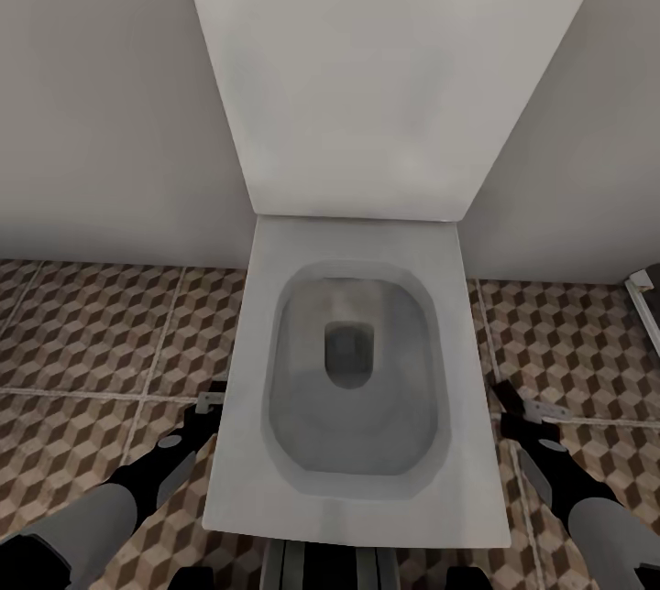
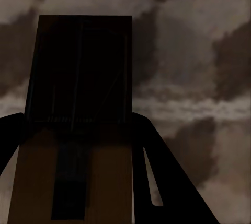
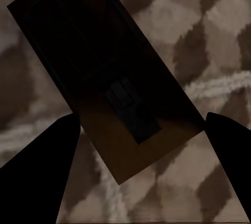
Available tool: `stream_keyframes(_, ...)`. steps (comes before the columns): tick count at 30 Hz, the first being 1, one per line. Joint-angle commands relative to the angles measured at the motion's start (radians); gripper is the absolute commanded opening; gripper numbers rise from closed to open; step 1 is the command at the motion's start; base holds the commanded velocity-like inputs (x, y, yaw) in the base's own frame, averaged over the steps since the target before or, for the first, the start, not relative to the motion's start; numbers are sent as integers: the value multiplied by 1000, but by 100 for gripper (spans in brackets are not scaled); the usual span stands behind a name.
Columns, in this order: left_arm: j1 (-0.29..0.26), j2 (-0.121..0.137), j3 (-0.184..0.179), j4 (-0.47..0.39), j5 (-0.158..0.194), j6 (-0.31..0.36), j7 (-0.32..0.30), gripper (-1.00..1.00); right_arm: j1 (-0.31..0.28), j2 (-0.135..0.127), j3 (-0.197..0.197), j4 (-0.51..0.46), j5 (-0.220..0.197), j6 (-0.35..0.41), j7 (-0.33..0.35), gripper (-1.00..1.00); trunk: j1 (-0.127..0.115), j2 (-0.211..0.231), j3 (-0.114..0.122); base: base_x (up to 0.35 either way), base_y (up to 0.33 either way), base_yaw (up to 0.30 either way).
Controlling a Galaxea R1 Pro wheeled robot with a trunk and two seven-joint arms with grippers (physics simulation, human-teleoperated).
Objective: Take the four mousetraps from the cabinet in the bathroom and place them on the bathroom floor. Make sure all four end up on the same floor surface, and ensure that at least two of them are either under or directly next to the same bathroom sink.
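Left gripper (image 1: 210, 399): pinched on a mousetrap (image 2: 78, 119), held over the bathroom floor (image 1: 92, 333) beside the toilet (image 1: 353, 370).
Right gripper (image 1: 524, 407): a second mousetrap (image 3: 104, 78) is clamped askew between the fingers.
Handling: judged light, stiff, thin; the wire side is likely delicate.
Hold: the long wooden edges are best gripped, clear of the wire.
Sink: not located here.

White toilet (image 1: 357, 370) dead centre, lid (image 1: 367, 68) up against the pale wall (image 1: 101, 95); grey water in the bowl.
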Motion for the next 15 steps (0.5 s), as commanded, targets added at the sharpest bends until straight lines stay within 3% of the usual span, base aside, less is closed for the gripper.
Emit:
stream_keyframes(1,-1,1,-7,1,8,-4,-1,-100,0,0,-1,2,-6,-3,-1,-100,0,0,0,0,0,0)
stream_keyframes(15,-1,1,-6,0,8,-4,-1,-100,0,11,0,7,-6,-3,0,-100,0,0,0,0,0,0)
